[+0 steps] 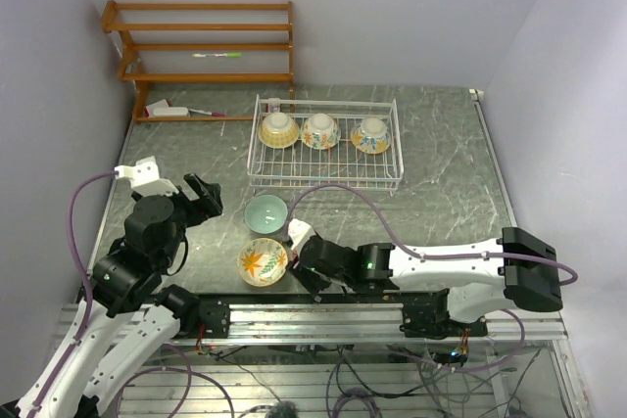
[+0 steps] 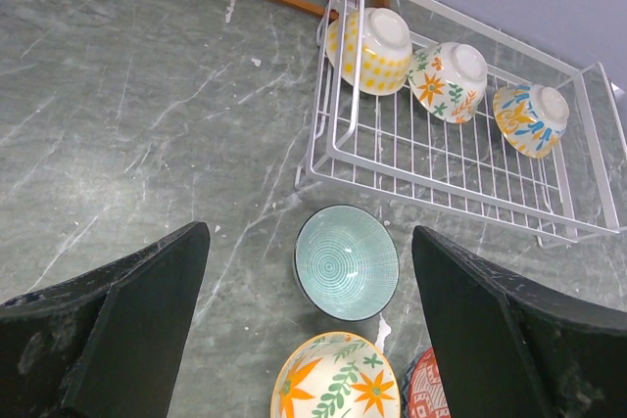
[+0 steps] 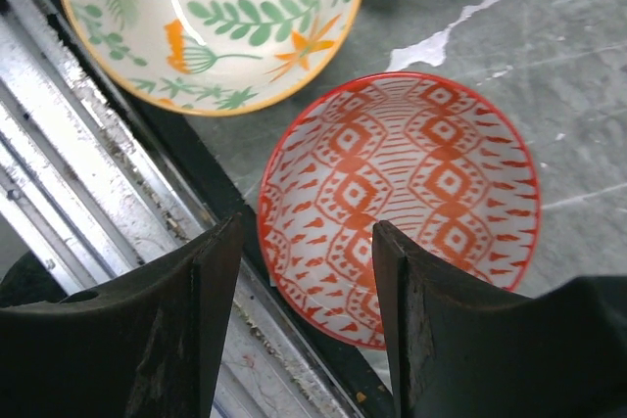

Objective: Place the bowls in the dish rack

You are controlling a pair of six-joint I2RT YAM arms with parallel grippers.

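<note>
The white wire dish rack (image 1: 384, 172) stands at the back of the table with three bowls upside down in it: a yellow one (image 1: 278, 129), an orange floral one (image 1: 320, 130) and a blue-and-orange one (image 1: 371, 134). A teal bowl (image 1: 265, 212) and an orange-leaf bowl (image 1: 262, 261) stand upright on the table. A red patterned bowl (image 3: 402, 193) sits by the front edge, next to the orange-leaf bowl (image 3: 211, 17). My right gripper (image 3: 306, 232) is open, its fingers straddling the red bowl's near rim. My left gripper (image 2: 309, 235) is open and empty, held above the table, to the left of the teal bowl (image 2: 347, 261).
An orange-brown wooden shelf unit (image 1: 201, 46) stands at the back left, with a pen and small items on it. A metal rail (image 1: 323, 315) runs along the table's front edge, right beside the red bowl. Walls close in on the left, back and right.
</note>
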